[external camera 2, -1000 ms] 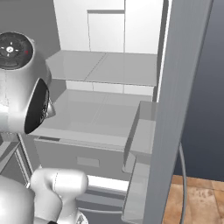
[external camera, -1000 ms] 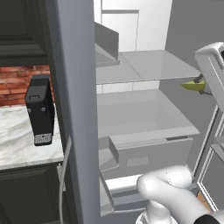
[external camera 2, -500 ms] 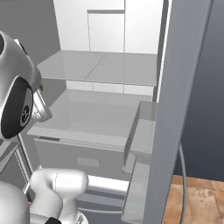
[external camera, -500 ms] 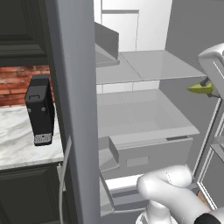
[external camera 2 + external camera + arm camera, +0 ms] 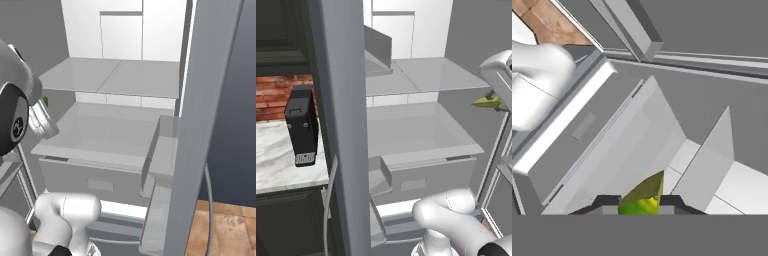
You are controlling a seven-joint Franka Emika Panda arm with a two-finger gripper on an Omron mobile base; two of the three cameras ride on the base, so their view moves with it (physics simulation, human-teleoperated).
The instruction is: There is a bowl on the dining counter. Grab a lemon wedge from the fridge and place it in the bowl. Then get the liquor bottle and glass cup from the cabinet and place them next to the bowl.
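beside open fridge (image 5: 421, 120), arm raised at right, hand (image 5: 641, 204) clenched on lemon wedge (image 5: 643, 196).

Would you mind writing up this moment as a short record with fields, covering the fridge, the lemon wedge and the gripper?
setting: open fridge with white-grey shelves and a drawer
fridge door: swung open, its edge standing close in the left base view
lemon wedge: yellow-green, pinched between the finger tips, off the shelf
gripper: shut on the lemon wedge, at the fridge's right side in the left base view
beside fridge: black appliance on a marble worktop, brick wall behind
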